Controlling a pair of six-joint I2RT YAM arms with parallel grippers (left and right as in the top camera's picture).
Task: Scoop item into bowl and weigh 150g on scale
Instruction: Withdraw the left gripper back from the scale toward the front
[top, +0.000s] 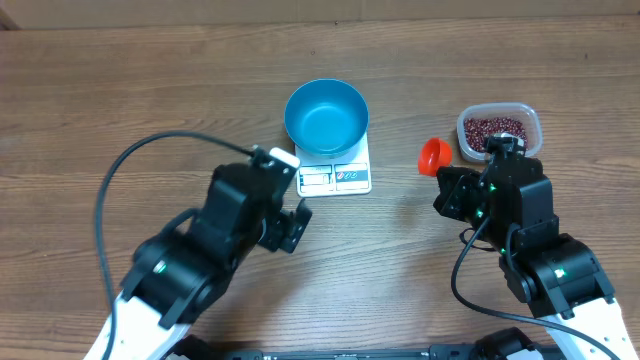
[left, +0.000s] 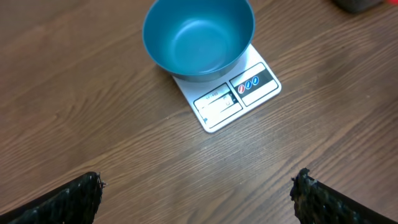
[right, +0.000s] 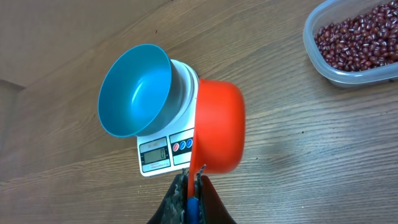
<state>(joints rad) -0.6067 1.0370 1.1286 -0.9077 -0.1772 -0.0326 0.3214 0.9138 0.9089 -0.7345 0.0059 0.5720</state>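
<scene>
The blue bowl (top: 326, 116) stands empty on the white scale (top: 345, 178) at the table's middle; both also show in the left wrist view, bowl (left: 199, 37) and scale (left: 239, 93). My left gripper (left: 198, 190) hangs open over bare wood short of the scale. My right gripper (right: 191, 183) is shut on the handle of a red scoop (right: 217, 127), held on its side between the scale (right: 163, 152) and the clear tub of beans (right: 360, 40). In the overhead view the scoop (top: 434, 156) sits just left of the beans (top: 495, 130).
The clear plastic tub (top: 530, 118) stands at the back right, close to my right arm. A black cable (top: 120, 170) loops over the left side of the wooden table (top: 120, 90).
</scene>
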